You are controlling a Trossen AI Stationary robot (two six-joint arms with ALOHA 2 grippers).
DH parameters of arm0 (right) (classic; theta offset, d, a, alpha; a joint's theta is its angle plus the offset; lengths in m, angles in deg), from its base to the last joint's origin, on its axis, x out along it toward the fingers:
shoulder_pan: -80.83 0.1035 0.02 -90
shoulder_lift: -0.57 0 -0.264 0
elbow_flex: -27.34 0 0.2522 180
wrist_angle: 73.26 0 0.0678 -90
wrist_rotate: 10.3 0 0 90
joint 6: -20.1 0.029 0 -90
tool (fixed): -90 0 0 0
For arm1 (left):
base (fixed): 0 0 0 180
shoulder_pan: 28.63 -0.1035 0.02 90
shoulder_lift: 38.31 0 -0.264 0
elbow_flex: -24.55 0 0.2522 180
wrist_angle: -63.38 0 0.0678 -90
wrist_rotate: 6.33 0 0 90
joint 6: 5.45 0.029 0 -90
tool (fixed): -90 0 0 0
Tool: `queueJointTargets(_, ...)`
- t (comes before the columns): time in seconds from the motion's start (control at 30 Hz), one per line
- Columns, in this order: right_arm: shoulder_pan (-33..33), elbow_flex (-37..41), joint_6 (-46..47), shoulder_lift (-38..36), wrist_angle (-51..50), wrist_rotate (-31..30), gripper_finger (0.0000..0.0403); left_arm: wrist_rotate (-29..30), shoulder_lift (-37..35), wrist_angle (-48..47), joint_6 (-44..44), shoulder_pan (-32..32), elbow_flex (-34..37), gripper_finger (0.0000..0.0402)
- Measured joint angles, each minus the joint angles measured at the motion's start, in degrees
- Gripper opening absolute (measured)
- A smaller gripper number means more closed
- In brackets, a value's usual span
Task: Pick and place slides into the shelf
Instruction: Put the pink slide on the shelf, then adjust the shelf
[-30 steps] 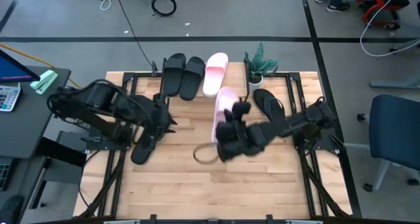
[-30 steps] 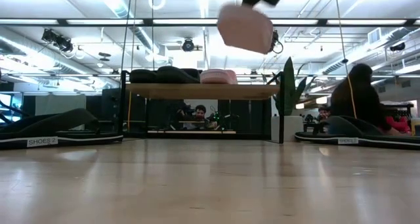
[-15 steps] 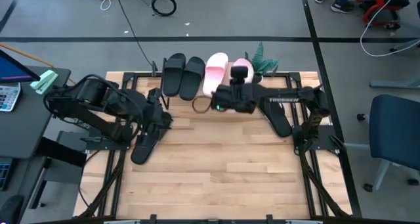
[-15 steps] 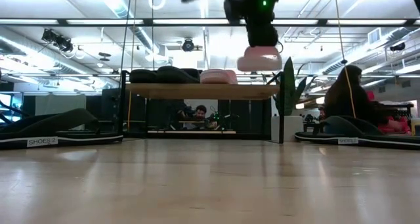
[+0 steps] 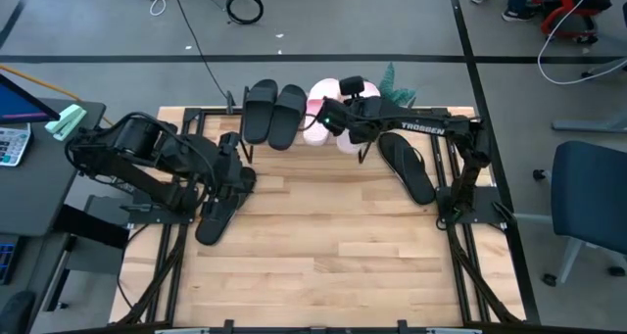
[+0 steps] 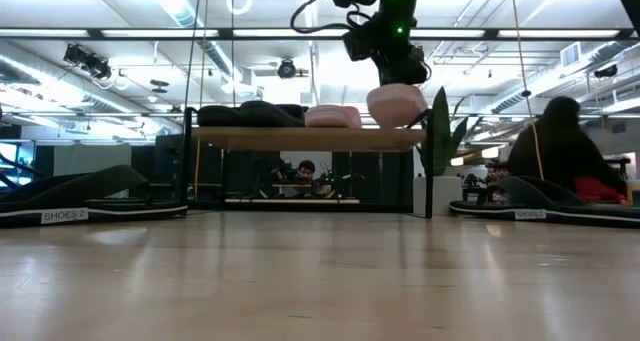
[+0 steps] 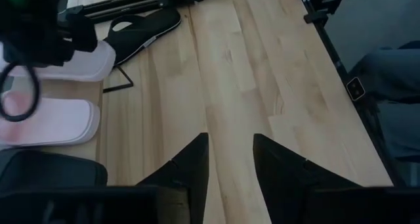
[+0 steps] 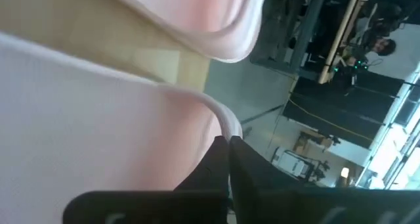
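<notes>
Over the shelf (image 6: 300,138), the right hand (image 5: 345,116) pinches a pink slide (image 6: 396,105); the left hand (image 7: 230,159) waits spread

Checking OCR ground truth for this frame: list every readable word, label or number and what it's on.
"SHOES 2": white label on the black flip-flop at the left edge of the low view.
"TROSSEN": white lettering on the right arm in the high view, small but legible.
White label on the black flip-flop at right, low view: too small to read.
Calculator keys at the high view's left edge: too small to read.
Nothing readable in either wrist view.
</notes>
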Motion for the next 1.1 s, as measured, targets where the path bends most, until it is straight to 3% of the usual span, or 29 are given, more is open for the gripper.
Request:
queueJointTargets(0.2,-1.64,0.0,-7.01,0.0,6.58,0.17,0.0,0.02,0.0,-0.06,0.0,0.0,0.0,0.013)
queueJointTargets(0.33,-2.25,0.0,-9.68,-0.02,8.32,4.48,0.0,0.02,0.0,-0.57,-0.01,0.0,0.0,0.0137)
queueJointTargets(0.63,-4.03,0.02,-7.87,-0.03,8.26,8.04,0.0003,0.02,0.0,-0.94,-0.13,0.0,0.02,0.0139)
queueJointTargets(0.8,-5.05,0.01,-3.82,-0.04,8.23,13.51,0.0032,0.01,0.0,-0.94,-1.51,0.0,0.02,0.0132)
queueJointTargets(0.97,-5.17,0.0,-3.72,-0.04,8.08,13.07,0.0075,0.02,0.0,-0.94,-1.79,0.0,0.02,0.0133)
queueJointTargets(1.1,-4.11,0.01,-2.28,-0.04,8.08,8.47,0.0101,0.0,0.0,-1.04,-3.03,0.0,0.02,0.014)
